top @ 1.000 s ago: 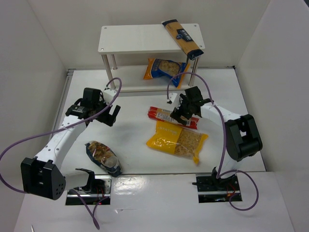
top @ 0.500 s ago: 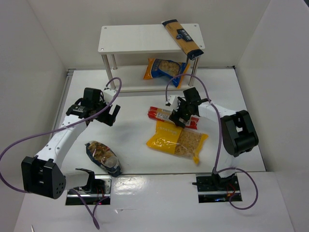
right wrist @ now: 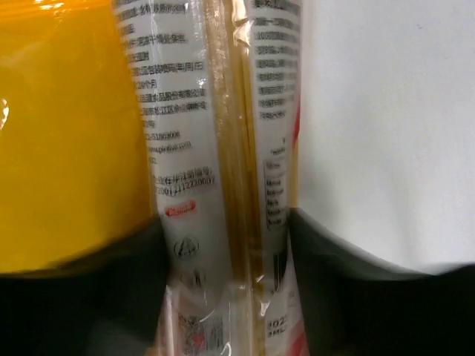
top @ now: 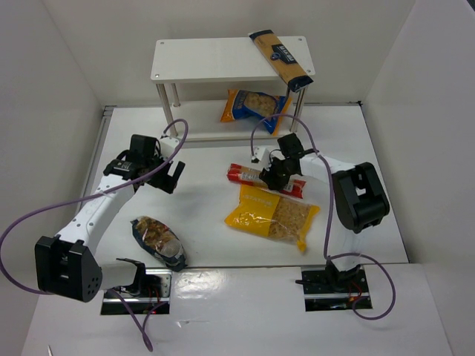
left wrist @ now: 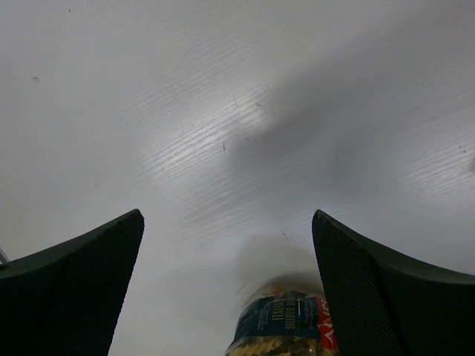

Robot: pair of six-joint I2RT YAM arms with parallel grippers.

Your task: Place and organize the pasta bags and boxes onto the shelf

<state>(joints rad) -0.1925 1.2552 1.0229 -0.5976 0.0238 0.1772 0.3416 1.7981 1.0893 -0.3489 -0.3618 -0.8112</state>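
Observation:
The long narrow red pasta pack [top: 245, 175] lies on the table in front of the white shelf [top: 215, 59]. My right gripper [top: 273, 178] is down on the pack's middle. In the right wrist view both fingers press the pack's [right wrist: 223, 148] sides, with the right gripper [right wrist: 226, 245] shut on it. The big yellow windowed bag [top: 273, 215] lies just beside it, also [right wrist: 67, 133]. A tan-and-navy spaghetti pack [top: 282, 58] rests on the top board, overhanging its right front corner. The blue-orange bag [top: 254, 106] sits on the lower tier. My left gripper [top: 172, 176] hovers open over bare table; the dark-blue clear bag [top: 158, 241] lies nearer its base, its end [left wrist: 286, 326] showing between the left gripper [left wrist: 226, 252] fingers.
White walls close in the table on the left, right and back. The shelf's round legs [top: 173, 111] stand near the left arm's reach. Purple cables loop over both arms.
My right gripper has shifted slightly left along the red pack and closed from wide open onto it. The left arm has hardly moved.

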